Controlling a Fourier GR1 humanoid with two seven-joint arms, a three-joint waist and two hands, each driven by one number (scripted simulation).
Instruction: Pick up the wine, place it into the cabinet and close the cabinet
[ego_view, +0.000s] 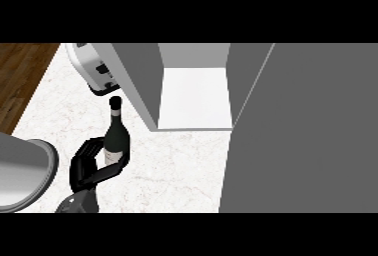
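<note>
My left hand (94, 162) curls round the lower body of the wine bottle (116, 131), which stands on the white marble counter (173, 170) with its neck pointing toward the far side. Just right of the bottle is the open cabinet (193, 95), its pale inside bare to view. The cabinet's grey door (303, 130) fills the right side. A toaster (94, 67) sits far left, beyond the bottle.

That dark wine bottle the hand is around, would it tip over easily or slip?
The wine bottle is tall and narrow, so a push up near its neck would probably topple it. Its smooth, glossy surface looks slippery. The left hand curls round its wider lower body, likely the steadier place to hold.
</note>
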